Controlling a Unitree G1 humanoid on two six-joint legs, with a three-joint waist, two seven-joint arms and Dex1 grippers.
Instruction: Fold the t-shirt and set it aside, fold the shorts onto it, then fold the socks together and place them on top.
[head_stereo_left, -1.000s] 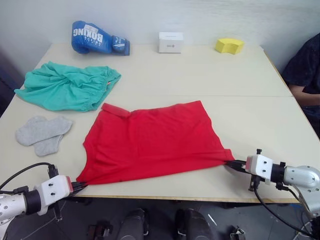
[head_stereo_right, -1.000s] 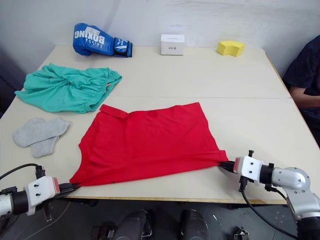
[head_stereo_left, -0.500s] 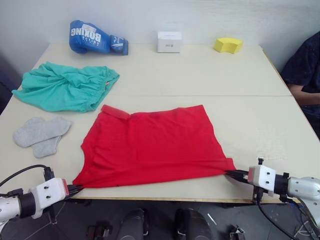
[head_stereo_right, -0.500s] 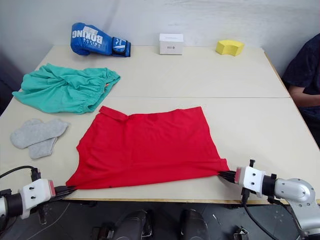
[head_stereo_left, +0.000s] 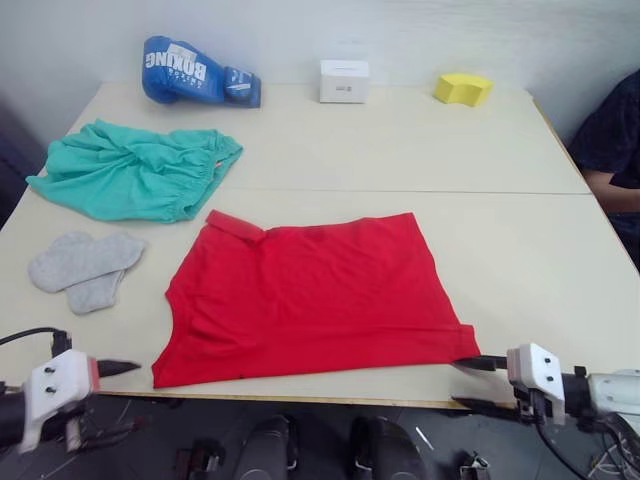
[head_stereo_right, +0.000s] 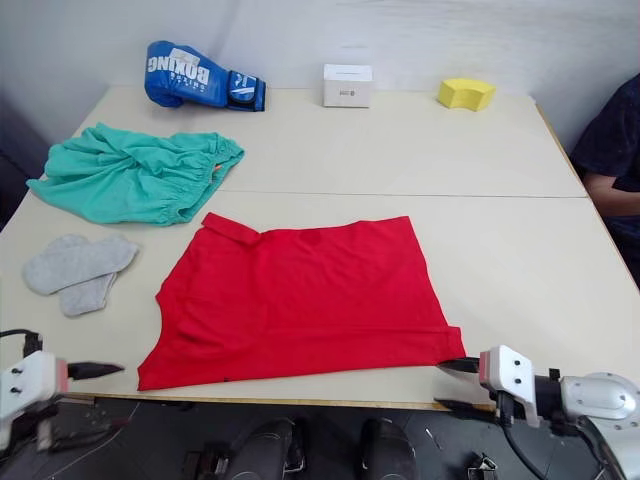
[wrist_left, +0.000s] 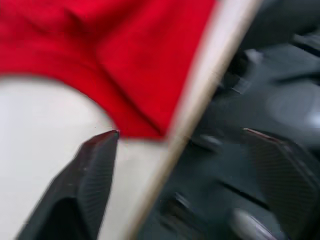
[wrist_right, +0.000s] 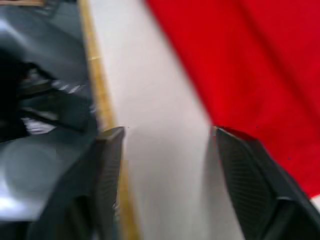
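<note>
The red t-shirt lies spread flat near the table's front edge, collar toward the left. My left gripper is open just off the shirt's near left corner, astride the table edge, holding nothing. My right gripper is open at the near right corner, also empty. In the left wrist view the shirt's corner lies beyond the spread fingers. The right wrist view shows one finger lying against the shirt's edge. The teal shorts lie bunched at the far left. The grey socks lie overlapping in front of them.
A blue boxing glove, a white box and a yellow sponge stand along the back of the beige table. A person's arm rests at the right edge.
Both grippers went from shut on the t-shirt's near corners to open, and moved a little outward, astride the table's front edge. The shirt now lies flat and released.
</note>
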